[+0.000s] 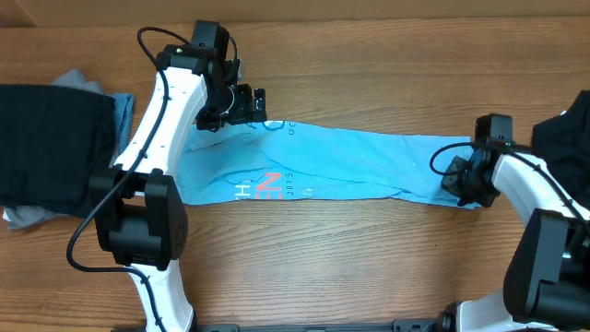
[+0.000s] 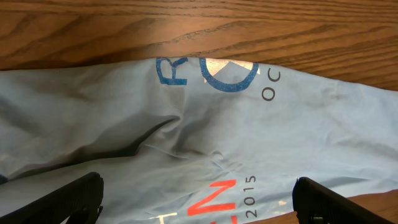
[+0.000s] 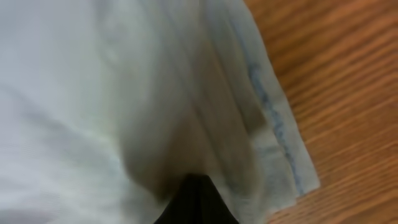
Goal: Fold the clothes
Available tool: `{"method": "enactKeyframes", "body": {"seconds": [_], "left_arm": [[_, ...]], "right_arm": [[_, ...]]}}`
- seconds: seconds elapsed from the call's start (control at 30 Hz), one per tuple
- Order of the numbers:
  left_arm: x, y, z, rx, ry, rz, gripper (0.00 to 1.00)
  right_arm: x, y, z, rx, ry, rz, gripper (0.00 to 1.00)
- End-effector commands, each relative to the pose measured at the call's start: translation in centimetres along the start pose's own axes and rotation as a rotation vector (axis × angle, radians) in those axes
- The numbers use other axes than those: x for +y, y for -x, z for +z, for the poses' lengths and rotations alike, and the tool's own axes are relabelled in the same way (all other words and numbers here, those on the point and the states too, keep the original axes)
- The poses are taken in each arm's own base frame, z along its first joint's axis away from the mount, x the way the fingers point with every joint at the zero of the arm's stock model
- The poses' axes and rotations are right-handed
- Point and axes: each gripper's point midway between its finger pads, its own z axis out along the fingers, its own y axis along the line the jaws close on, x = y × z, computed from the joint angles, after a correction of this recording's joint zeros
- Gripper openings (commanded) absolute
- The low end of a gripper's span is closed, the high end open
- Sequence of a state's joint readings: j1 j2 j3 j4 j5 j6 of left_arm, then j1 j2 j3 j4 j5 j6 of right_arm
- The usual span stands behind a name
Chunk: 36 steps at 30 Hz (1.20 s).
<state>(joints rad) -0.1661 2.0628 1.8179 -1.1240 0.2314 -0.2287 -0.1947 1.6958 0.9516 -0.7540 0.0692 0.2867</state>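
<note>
Sky-blue T-shirt (image 1: 350,161) lies stretched as a long, creased band across the wooden table (image 1: 369,55), running from the left gripper (image 1: 247,104) to the right gripper (image 1: 464,182). Legible print in the left wrist view: a blue "R" beside a blue ring and dark "OC" near the upper edge; lower down, a red "N" and dark "2015" set sideways. Left gripper stands with jaws wide apart over the shirt's upper edge, holding nothing. Right gripper is clamped tight on the shirt's right end, the stitched hem (image 3: 273,130) bunched beside it. A black garment (image 1: 46,138) lies at the table's left side over grey and blue cloth; another dark garment (image 1: 562,138) lies at the right.
</note>
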Motion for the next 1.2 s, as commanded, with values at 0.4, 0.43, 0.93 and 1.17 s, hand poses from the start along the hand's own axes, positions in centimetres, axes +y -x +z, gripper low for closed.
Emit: {"method": "enactKeyframes", "body": {"seconds": [0.4, 0.43, 0.93, 1.17], "left_arm": [[0.4, -0.3, 0.7, 0.016, 0.010, 0.006, 1.00], [0.4, -0.3, 0.7, 0.016, 0.010, 0.006, 1.00], [0.3, 0.0, 0.7, 0.005, 0.006, 0.008, 1.00], [-4.4, 0.7, -0.5, -0.004, -0.256, 0.028, 1.00]], "right_arm": [[-0.8, 4.9, -0.2, -0.214, -0.063, 0.018, 0.10], [-0.7, 5.1, -0.3, -0.221, -0.061, 0.019, 0.19], [-0.4, 5.8, -0.4, -0.252, -0.048, 0.026, 1.00], [-0.4, 5.8, -0.4, -0.252, -0.048, 0.026, 1.00]]}}
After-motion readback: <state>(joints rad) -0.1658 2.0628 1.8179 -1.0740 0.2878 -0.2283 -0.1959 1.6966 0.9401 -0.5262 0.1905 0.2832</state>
